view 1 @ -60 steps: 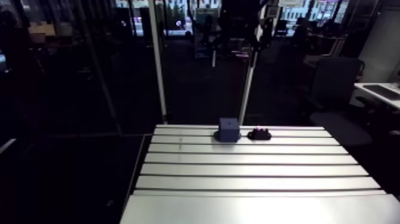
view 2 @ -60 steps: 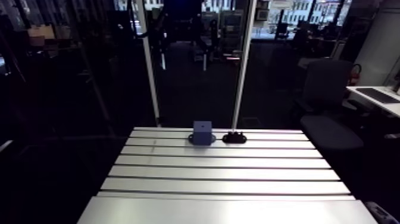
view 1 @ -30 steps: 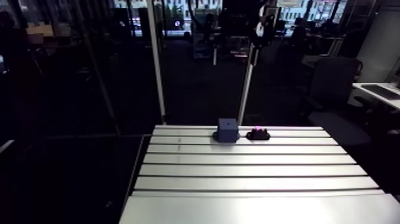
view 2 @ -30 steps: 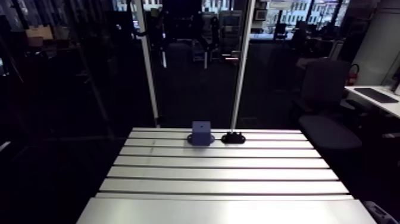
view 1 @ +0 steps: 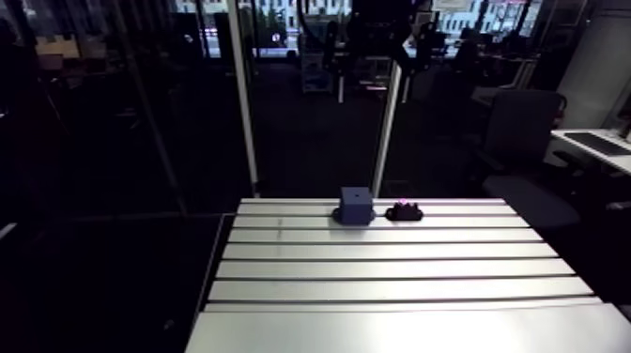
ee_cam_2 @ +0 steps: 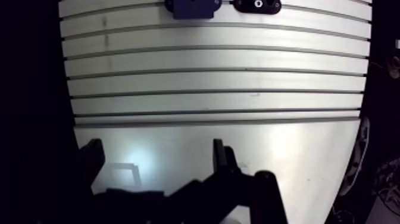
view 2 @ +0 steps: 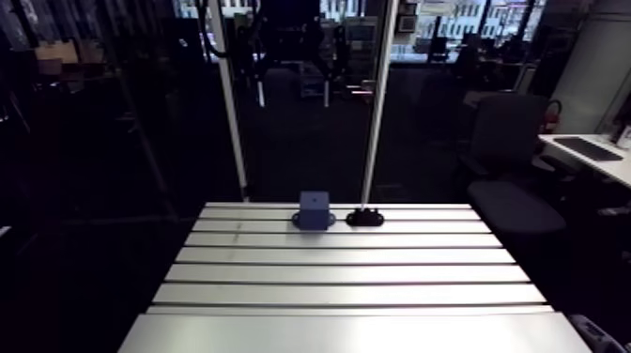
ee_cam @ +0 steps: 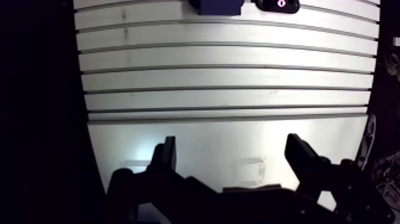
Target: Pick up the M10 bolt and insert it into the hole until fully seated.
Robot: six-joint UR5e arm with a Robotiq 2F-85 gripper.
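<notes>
A blue block (view 1: 356, 205) with a hole in its top stands at the far edge of the slotted table (view 1: 394, 268). Right beside it sits a low black holder (view 1: 404, 212) with a small pink-lit spot on top; I cannot make out the bolt itself. In the wrist view the block (ee_cam: 217, 6) and the holder (ee_cam: 278, 5) lie far ahead of my gripper (ee_cam: 232, 152). The gripper hangs open over the smooth near strip of the table, with nothing between its fingers (ee_cam: 165, 156).
The table's left edge (ee_cam: 83, 101) drops into darkness. An office chair (view 1: 526, 141) stands off the table's far right corner. Two upright white posts (view 1: 242, 103) rise behind the table's far edge.
The whole arm view has shifted slightly, so the camera moved. The block and the holder stay where they were on the table.
</notes>
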